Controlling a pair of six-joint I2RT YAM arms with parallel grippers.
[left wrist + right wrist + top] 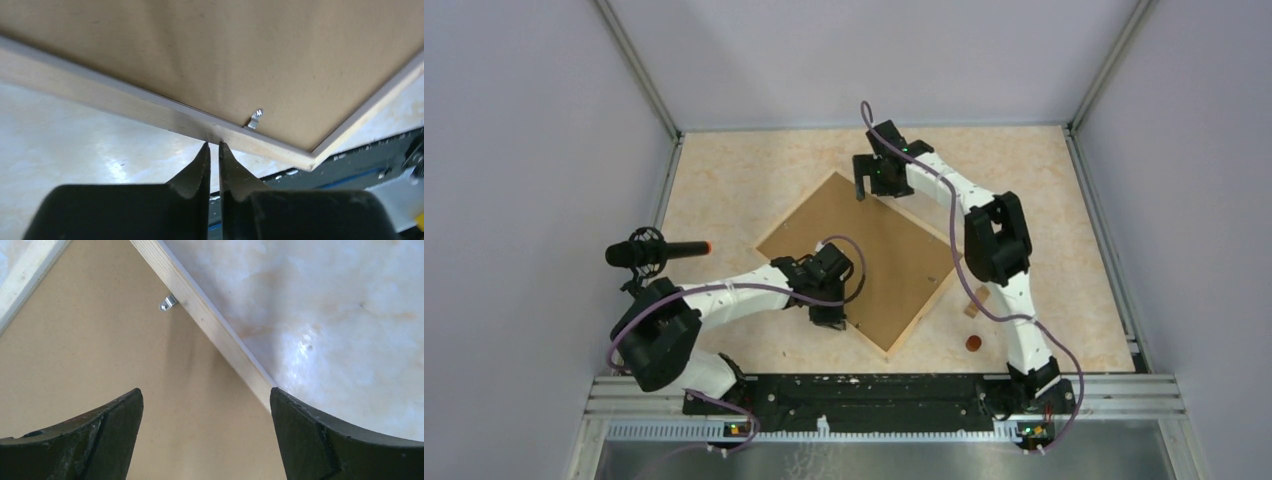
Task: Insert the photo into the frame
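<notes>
The photo (864, 250) lies face down inside the frame (924, 310), and only its plain brown board back shows. My left gripper (829, 322) is nearly shut and empty, its tips (214, 145) at the frame's near-left slat (125, 107), beside a small metal tab (255, 119) on the board (225, 50). My right gripper (864, 185) is open and empty above the far corner. Its jaws (206, 400) stand wide over the board (100, 365), with the slat (220, 335) and another tab (167, 303) ahead.
A small wooden block (974, 305) and a red-brown disc (973, 343) lie right of the frame near the right arm. A black microphone (654, 250) sticks in from the left. The black base rail (874, 385) runs along the near edge.
</notes>
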